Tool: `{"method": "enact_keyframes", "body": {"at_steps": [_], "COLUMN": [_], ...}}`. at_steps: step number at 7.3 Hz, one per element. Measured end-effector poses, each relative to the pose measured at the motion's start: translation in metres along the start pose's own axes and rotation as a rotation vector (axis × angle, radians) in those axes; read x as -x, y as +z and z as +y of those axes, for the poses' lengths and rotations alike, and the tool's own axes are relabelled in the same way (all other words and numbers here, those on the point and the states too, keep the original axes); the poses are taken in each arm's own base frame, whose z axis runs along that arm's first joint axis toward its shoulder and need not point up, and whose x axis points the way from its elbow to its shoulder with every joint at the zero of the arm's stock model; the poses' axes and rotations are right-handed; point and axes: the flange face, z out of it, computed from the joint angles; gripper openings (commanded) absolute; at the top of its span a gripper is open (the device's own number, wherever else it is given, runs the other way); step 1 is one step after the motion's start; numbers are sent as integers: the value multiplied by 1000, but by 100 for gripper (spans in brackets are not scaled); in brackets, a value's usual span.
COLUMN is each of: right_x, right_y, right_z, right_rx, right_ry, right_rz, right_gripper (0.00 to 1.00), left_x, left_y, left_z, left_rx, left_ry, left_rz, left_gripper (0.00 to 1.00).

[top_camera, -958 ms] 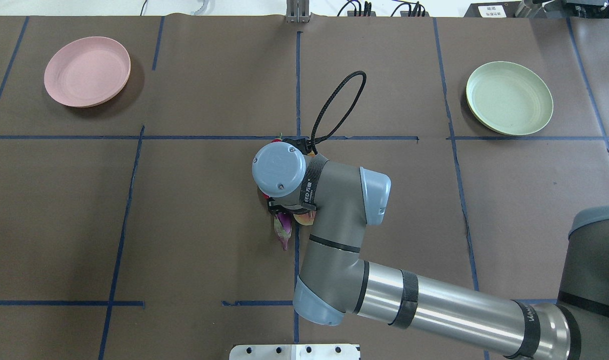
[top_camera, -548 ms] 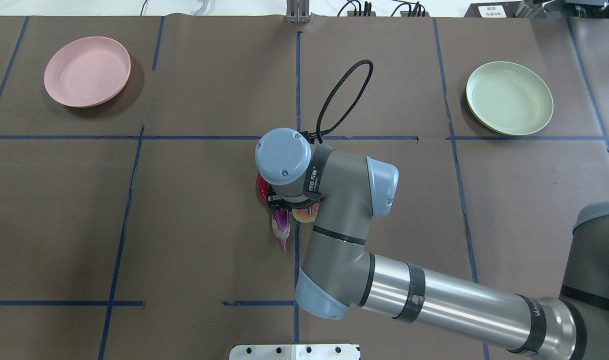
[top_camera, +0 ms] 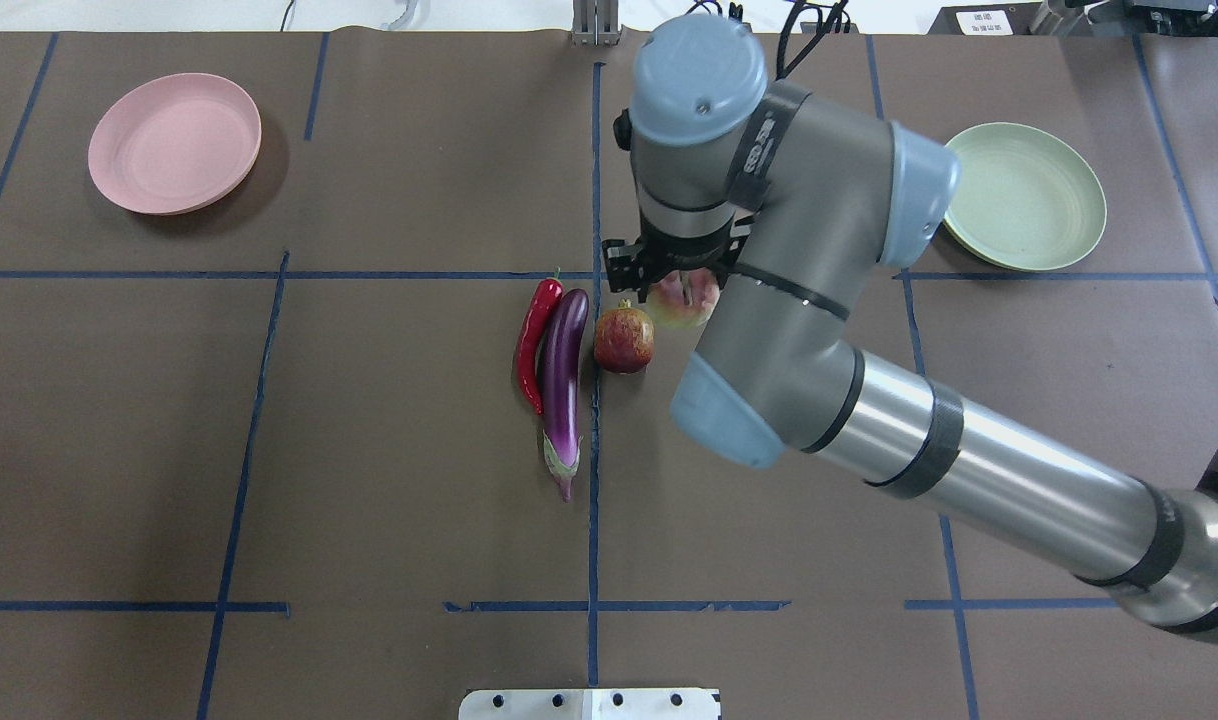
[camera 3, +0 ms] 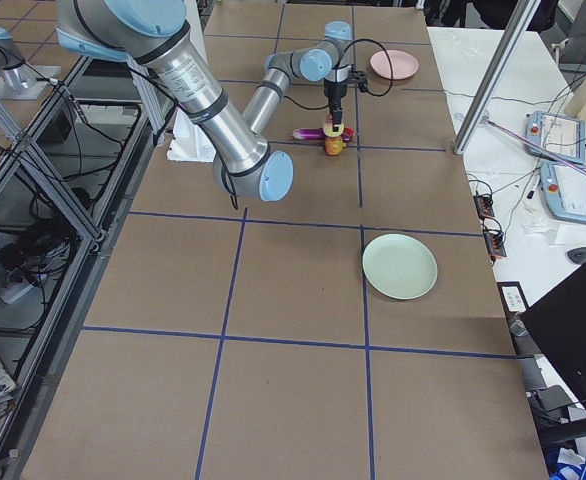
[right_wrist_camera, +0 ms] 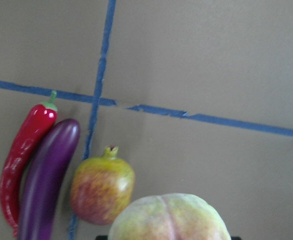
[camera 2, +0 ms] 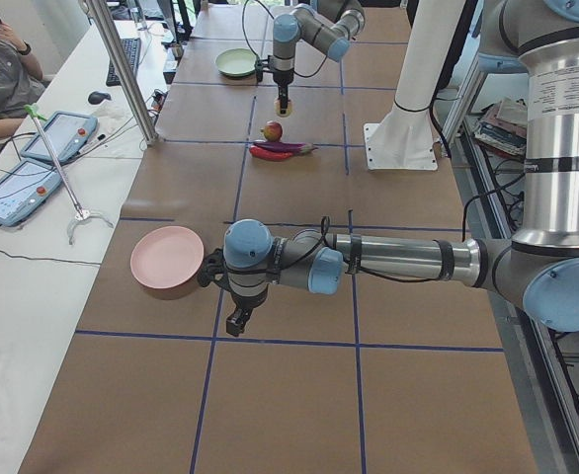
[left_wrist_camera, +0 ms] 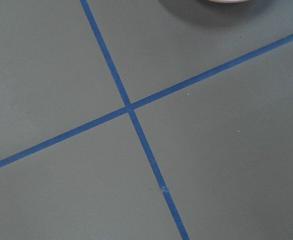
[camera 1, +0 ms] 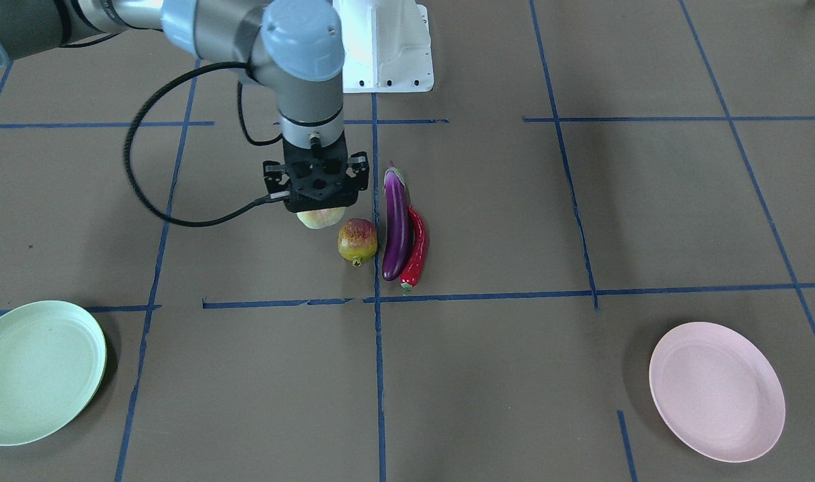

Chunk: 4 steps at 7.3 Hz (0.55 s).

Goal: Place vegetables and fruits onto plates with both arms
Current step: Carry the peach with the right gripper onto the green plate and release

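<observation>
My right gripper (camera 1: 320, 204) is shut on the pale pink-yellow peach (camera 1: 320, 217) and holds it well above the table, beside the red-and-yellow pomegranate-like fruit (camera 1: 357, 241). The peach also shows in the overhead view (top_camera: 684, 300) and fills the bottom of the right wrist view (right_wrist_camera: 169, 217). The purple eggplant (top_camera: 561, 385) and the red chili (top_camera: 532, 340) lie side by side next to the pomegranate (top_camera: 624, 340). The green plate (top_camera: 1029, 195) and the pink plate (top_camera: 174, 143) hold nothing. My left gripper (camera 2: 238, 321) hangs near the pink plate (camera 2: 166, 259); it is empty, and I cannot tell whether it is open or closed.
Blue tape lines divide the brown table cover (top_camera: 369, 450) into squares. The white base block (camera 1: 387, 47) stands at the robot's edge. My right forearm (top_camera: 969, 480) crosses the right half of the table. Operator consoles (camera 2: 33, 163) lie on a side desk.
My right arm has moved away from the robot and to the right with the peach in its grip. The pomegranate, eggplant and chili, mostly hidden under the wrist before, now show in full.
</observation>
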Motion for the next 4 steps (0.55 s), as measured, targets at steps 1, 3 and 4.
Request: {"method": "enact_keyframes", "body": {"at_steps": [1,3,4], "right_x": [-72,-208,-281], "right_y": [-5,14,43], "right_z": [-37,-95,-109], "right_rx": [9,41,32], "right_ry": [-77,-124,-98], "right_rz": [19,-3,-42], "right_gripper": [3,4,6], "left_x": [-7,-29,-35], "left_y": [4,20,23], "left_z": [-12,-39,-44], "left_rx": [6,24,25], "left_ry": [-23,-41,-36], "left_rz": [5,21,24], "left_gripper": [100,100,100]}}
